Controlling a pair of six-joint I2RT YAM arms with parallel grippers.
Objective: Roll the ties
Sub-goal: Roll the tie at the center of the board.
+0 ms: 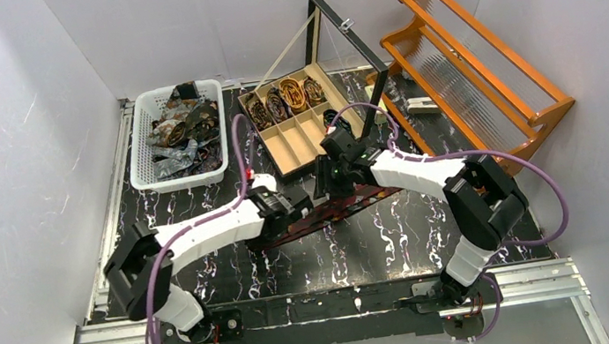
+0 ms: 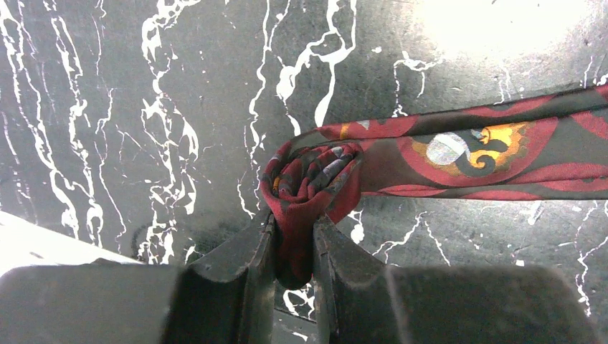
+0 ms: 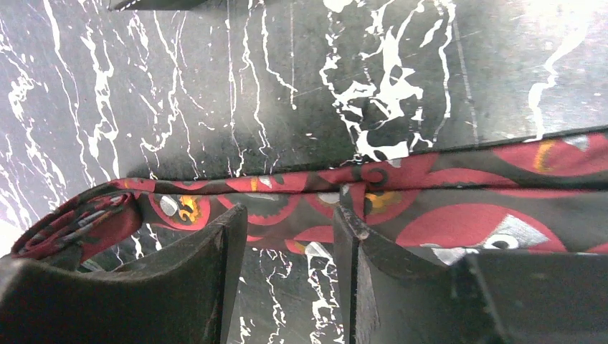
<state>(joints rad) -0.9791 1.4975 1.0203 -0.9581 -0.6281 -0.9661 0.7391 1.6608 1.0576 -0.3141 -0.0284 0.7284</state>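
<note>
A red and dark patterned tie [image 1: 339,208] lies flat on the black marble table [image 1: 382,251] between the two arms. Its left end is wound into a small coil [image 2: 312,175], and my left gripper [image 2: 294,236] is shut on that coil, pinching its lower fold. The flat strip [image 2: 487,154] runs off to the right. My right gripper [image 3: 290,215] stands open just over the strip [image 3: 430,193], fingertips at its near edge with nothing between them. The coil [image 3: 79,226] shows at the left of the right wrist view. In the top view the left gripper [image 1: 287,214] and right gripper [image 1: 331,188] sit close together.
A white basket [image 1: 141,171] at the back left holds several loose ties. A wooden compartment box [image 1: 307,136] with its glass lid [image 1: 346,42] raised holds several rolled ties in its back row. An orange rack [image 1: 483,68] stands at the back right.
</note>
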